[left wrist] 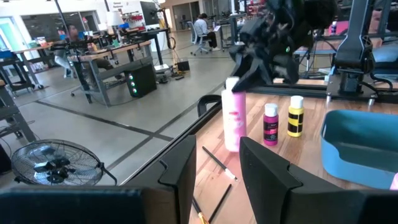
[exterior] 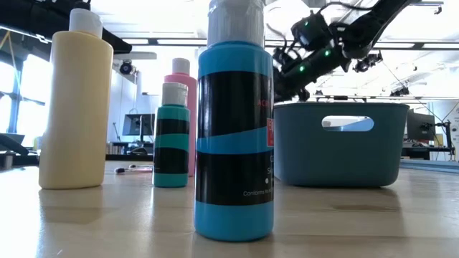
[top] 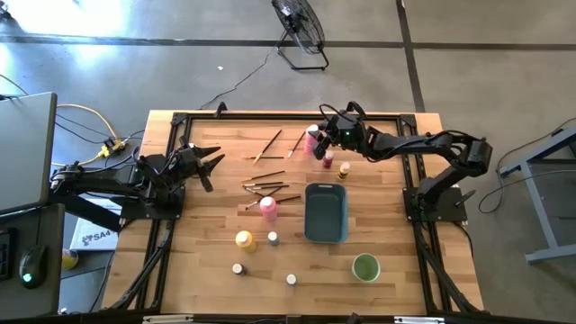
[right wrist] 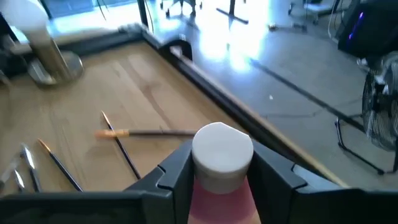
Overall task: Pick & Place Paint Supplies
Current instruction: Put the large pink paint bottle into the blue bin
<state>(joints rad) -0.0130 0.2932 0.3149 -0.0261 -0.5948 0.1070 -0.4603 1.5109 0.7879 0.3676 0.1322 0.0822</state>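
High view: the right gripper [top: 317,138] is at the far side of the table [top: 207,270], reaching in from the right at the top of an upright pink bottle [top: 312,140] that stands beyond the blue-grey tray [top: 326,236]. The left gripper [top: 212,166] waits near the left edge, well apart from that bottle; the right arm is clearly the nearer.

Low view: the right arm hangs above the tray [exterior: 341,147]; its hold cannot be judged here.

Left wrist view: the left gripper [left wrist: 221,167] has its fingers parted and empty. Farther off, the pink bottle [left wrist: 233,121] stands upright at the right gripper.

Right wrist view: the right gripper [right wrist: 221,169] has one finger on each side of the pink bottle [right wrist: 222,177], just below its white cap, long axis vertical. The fingers appear close against it; firm contact cannot be confirmed. Paintbrushes [right wrist: 121,149] lie flat beyond.
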